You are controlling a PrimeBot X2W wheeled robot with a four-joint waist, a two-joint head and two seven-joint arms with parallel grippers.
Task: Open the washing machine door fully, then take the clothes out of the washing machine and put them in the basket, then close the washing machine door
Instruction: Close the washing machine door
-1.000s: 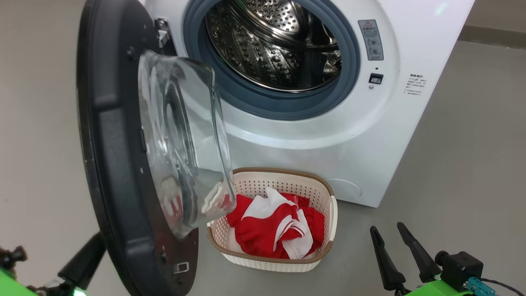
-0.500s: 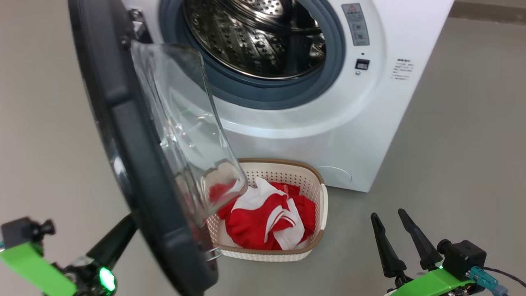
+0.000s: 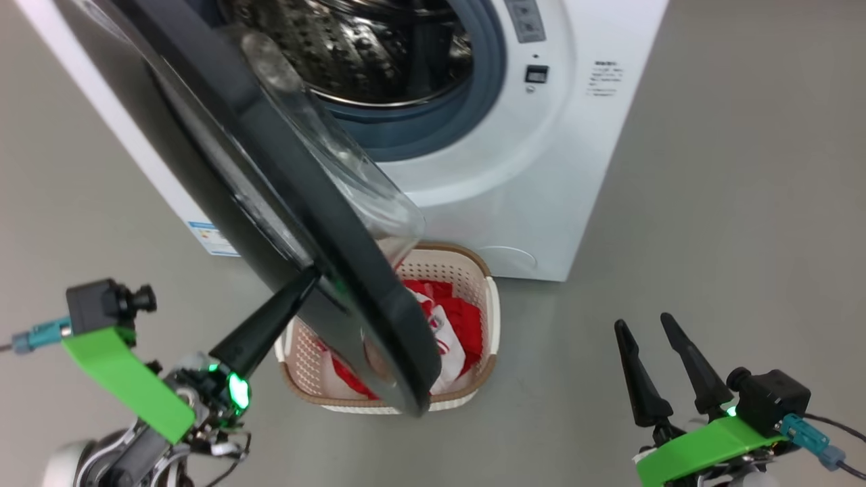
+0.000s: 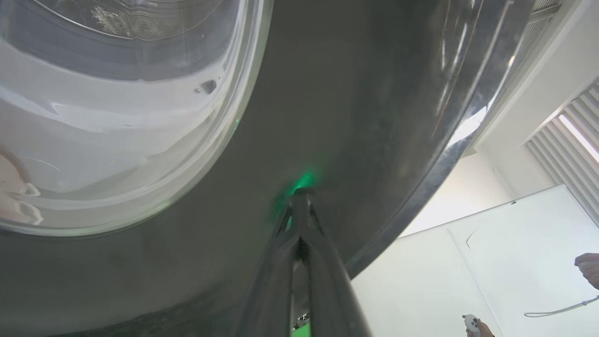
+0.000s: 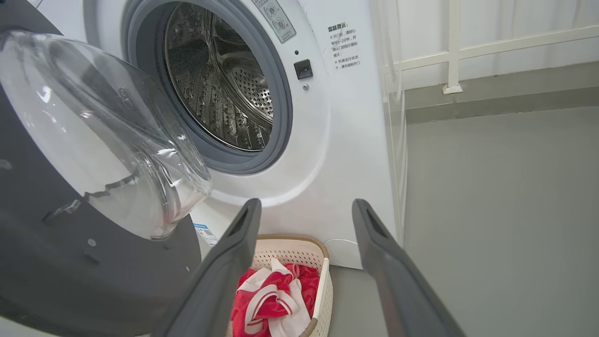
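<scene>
One door [image 3: 304, 223] nearer its machine [image 3: 541, 169]; one basket [image 3: 490, 301]

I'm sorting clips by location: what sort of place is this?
Probably a laundry corner in a test room: a washer, a basket of clothes on grey floor, and a person's hand holding a controller.

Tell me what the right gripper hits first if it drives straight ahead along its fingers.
Probably the washing machine's white front panel, below the drum opening and above the basket. The open right gripper is some way off; depth is unclear.
</scene>
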